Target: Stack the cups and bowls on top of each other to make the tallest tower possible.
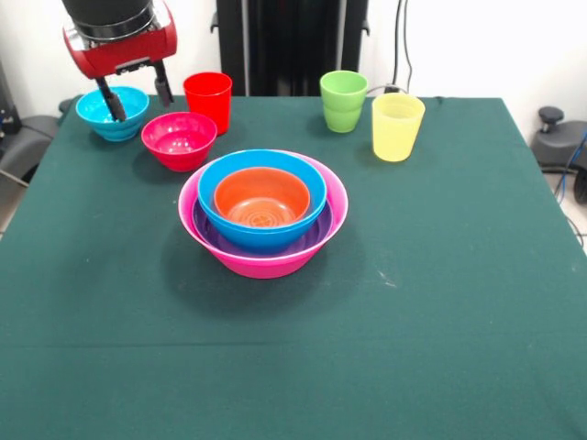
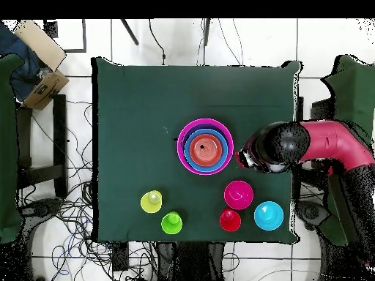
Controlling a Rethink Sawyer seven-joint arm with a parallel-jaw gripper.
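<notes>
Pink bowl point(image 1: 263, 261) nests purple, blue, orange bowls; gripper point(image 1: 138, 101) spread, empty

Dark green tablecloth point(image 1: 440, 275) covers the whole table, cardboard box point(image 2: 40, 45) sitting off at about 10 o'clock, cables point(image 2: 73, 212) tangled over the tiled floor point(image 2: 249, 36).

A robotics lab is showing here: a red and black robot arm point(image 2: 322, 143) is reaching from the right of the overhead frame over a table under dark green cloth point(image 2: 139, 132), while tangled black cables point(image 2: 69, 212) are lying across the white tiled floor point(image 2: 249, 40) at lower left.
</notes>
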